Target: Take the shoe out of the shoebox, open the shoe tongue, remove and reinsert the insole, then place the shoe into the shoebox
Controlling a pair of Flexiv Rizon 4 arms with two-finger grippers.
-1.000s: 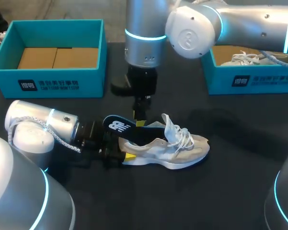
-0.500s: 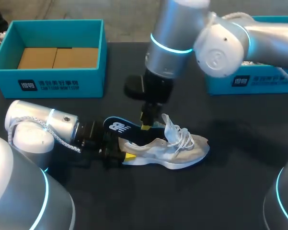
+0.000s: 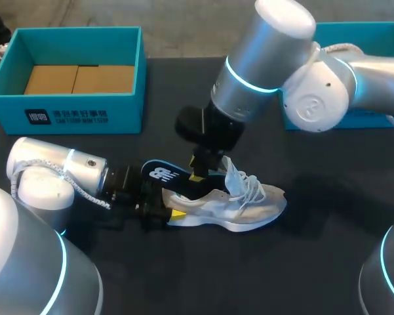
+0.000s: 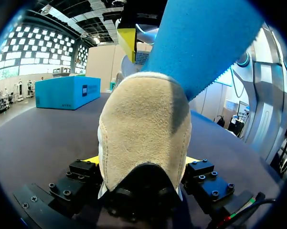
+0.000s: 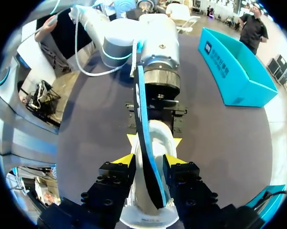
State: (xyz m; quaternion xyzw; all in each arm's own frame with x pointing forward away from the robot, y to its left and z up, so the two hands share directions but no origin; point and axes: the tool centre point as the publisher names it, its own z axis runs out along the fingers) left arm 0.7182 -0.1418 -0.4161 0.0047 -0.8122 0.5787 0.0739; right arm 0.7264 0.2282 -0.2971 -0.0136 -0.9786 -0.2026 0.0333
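R fingers point(image 5: 125, 160): nothing — L fingers point(image 3: 176, 213): shoe point(image 4: 143, 129)

On a black table point(image 3: 328, 262), the low beige suede running shoe point(image 3: 249, 203) is showing white laces and sole. The flat foam insole point(image 3: 162, 174) is showing navy with a white logo above, bright blue beneath. A teal cardboard shoebox point(image 3: 75, 31), black-printed and brown-floored, is standing far left, a second teal shoebox point(image 3: 374, 26) far right. The silver left arm point(image 3: 52, 174) and silver right arm point(image 3: 315, 92) are glowing with cyan rings; the left gripper point(image 4: 142, 161) and right gripper point(image 5: 150, 161) are showing yellow tips.
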